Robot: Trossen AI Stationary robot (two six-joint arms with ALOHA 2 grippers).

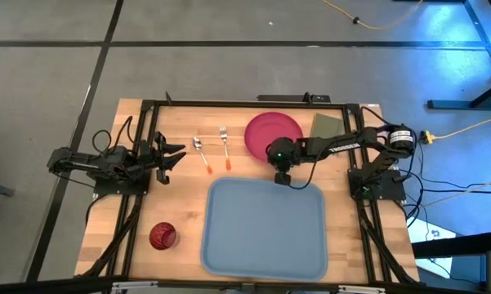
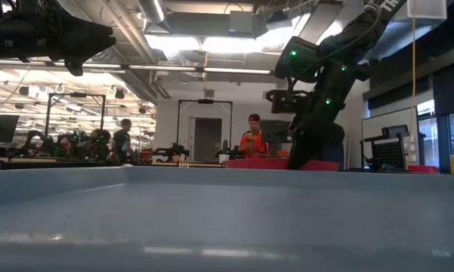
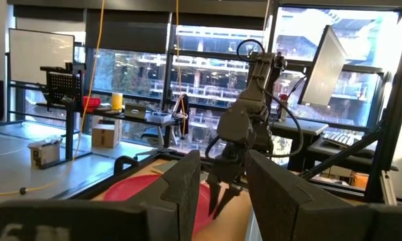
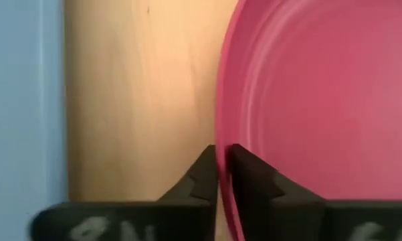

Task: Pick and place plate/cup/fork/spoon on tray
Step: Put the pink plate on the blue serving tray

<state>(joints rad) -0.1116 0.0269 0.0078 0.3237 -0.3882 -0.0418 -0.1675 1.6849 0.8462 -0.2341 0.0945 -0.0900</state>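
So the right tool (image 1: 283, 177) is down at the near edge of the round flat pink-red plastic plate (image 1: 273, 133), in the strip of bare wood between the plate and the large light blue rectangular plastic tray (image 1: 265, 229). From the right wrist view its fingers are pinched nearly together with the plate's rim (image 4: 222, 134) running right into the thin gap between them, so it looks clamped on the rim, plate still lying flat on the wooden table (image 1: 180, 212). The tray has nothing in it. The little silver spoon with the rounded bowl and orange handle (image 1: 202, 154) and the small silver-tined fork with the orange handle (image 1: 225, 146) lie side by side just left of the plate, close but not touching each other. The small dark red translucent cup (image 1: 162, 236) sits by itself near the front left corner, well apart from the rest, just left of the tray. The left tool (image 1: 173, 157) hangs over the left side of the table near the spoon, fingers partly open, holding nothing. There's also a green rectangular pad (image 1: 326, 126) just right of the plate, partly under the right arm.
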